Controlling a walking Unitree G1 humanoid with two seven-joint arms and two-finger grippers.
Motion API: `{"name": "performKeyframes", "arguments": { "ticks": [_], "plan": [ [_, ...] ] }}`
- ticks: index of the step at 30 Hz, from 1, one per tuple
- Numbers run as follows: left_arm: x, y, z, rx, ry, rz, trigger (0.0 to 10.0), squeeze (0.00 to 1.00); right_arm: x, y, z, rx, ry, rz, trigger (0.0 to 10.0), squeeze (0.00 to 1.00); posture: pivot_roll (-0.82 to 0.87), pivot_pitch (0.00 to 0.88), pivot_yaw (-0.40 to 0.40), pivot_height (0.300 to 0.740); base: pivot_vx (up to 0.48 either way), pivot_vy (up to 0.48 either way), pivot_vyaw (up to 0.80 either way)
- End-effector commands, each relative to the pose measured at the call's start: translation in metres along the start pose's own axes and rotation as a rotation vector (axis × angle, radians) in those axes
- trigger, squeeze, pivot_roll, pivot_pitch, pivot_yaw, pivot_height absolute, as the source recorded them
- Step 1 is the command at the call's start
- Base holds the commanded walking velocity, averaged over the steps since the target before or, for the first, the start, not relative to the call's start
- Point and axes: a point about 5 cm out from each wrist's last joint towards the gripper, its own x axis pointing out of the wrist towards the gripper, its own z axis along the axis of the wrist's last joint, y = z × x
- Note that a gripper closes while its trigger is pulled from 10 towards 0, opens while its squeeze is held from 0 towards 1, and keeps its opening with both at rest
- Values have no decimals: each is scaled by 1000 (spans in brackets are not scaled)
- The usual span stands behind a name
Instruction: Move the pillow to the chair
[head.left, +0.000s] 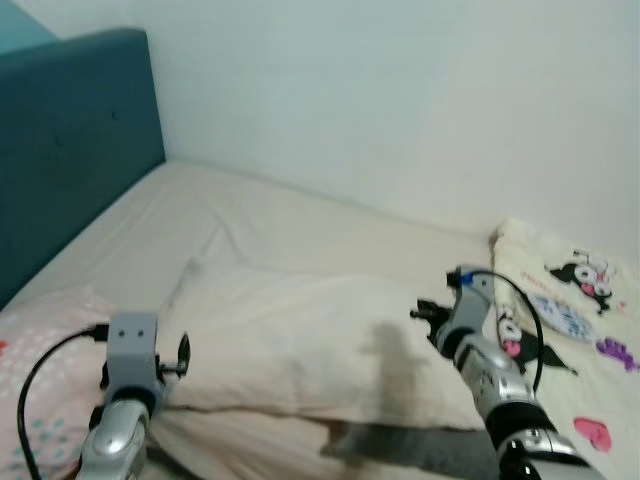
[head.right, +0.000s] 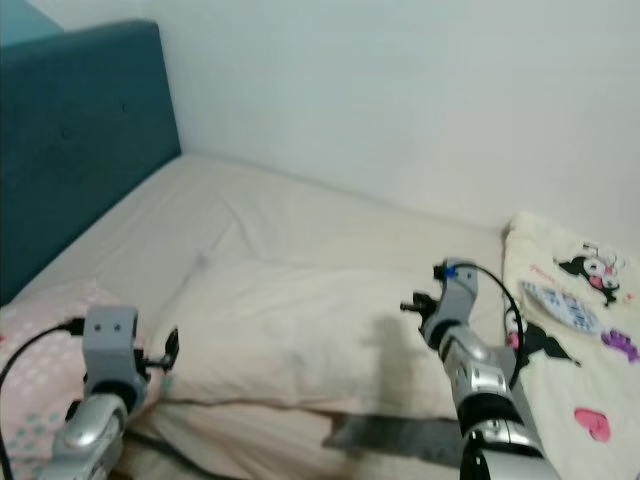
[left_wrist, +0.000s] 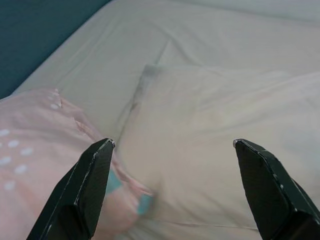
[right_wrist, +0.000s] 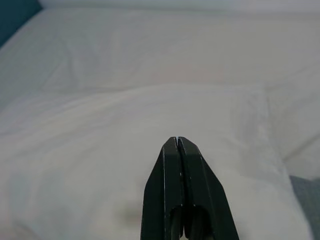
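A cream pillow (head.left: 300, 335) lies flat across the middle of the bed, on top of a second cream cushion. My left gripper (left_wrist: 172, 145) hovers at the pillow's left end with its fingers spread wide apart and nothing between them; the pillow's corner (left_wrist: 150, 75) lies ahead of it. My right gripper (right_wrist: 177, 141) is over the pillow's right end, its two black fingers pressed together and holding nothing. From the head camera its wrist (head.left: 465, 300) sits just above the pillow's right edge.
A teal headboard (head.left: 70, 140) rises at the left and a white wall (head.left: 400, 90) runs behind the bed. A pink dotted cover (head.left: 45, 340) lies by my left arm. A cartoon-print blanket (head.left: 575, 300) covers the right. The beige sheet (head.left: 250, 210) stretches beyond the pillow.
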Motion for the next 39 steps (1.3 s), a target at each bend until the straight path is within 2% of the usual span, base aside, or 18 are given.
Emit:
{"name": "performKeyframes", "arguments": {
  "ticks": [1,6,11,16,20,24,25,26,27,28,35,39],
  "plan": [
    [-2,-2,-5,9,24,-6,10000,0,-1,-3,-3,19,17,-8,10000,0,22,0,-125,740,0,-465,0],
    [-1,-2,-5,8,26,-2,10000,0,-1,-2,-4,35,26,-1,10000,0,20,0,-125,740,0,-384,0],
    [1,0,-7,-9,32,16,10000,0,2,3,-5,78,60,24,10000,0,18,0,-125,740,0,0,0],
    [4,3,-4,-9,18,26,10000,0,7,12,-1,111,65,60,10000,0,18,0,-126,720,0,0,0],
    [4,4,-3,-8,13,29,10000,0,8,13,-1,112,65,62,10000,0,18,0,-126,715,0,0,0],
    [7,13,7,2,-29,46,10000,0,10,15,3,134,55,54,10000,0,20,0,-127,695,0,0,0],
    [8,15,8,2,-35,51,10000,0,10,14,5,130,53,49,10000,247,21,0,-127,690,0,0,0],
    [8,15,8,2,-35,51,10000,0,10,14,5,130,53,49,10000,247,21,0,-127,690,0,0,0],
    [8,17,9,3,-39,54,10000,0,11,13,5,125,51,45,10000,847,21,0,-127,685,0,0,0],
    [8,18,11,5,-47,57,10000,0,11,12,7,135,50,41,10000,1000,19,0,-125,675,0,0,0],
    [10,17,16,-43,-61,52,10000,0,12,12,8,155,48,28,10000,1000,19,0,-125,650,0,0,0],
    [11,15,22,-42,-81,44,10000,0,12,11,9,183,41,18,10000,1000,19,0,-125,640,0,0,0]
  ]
}}
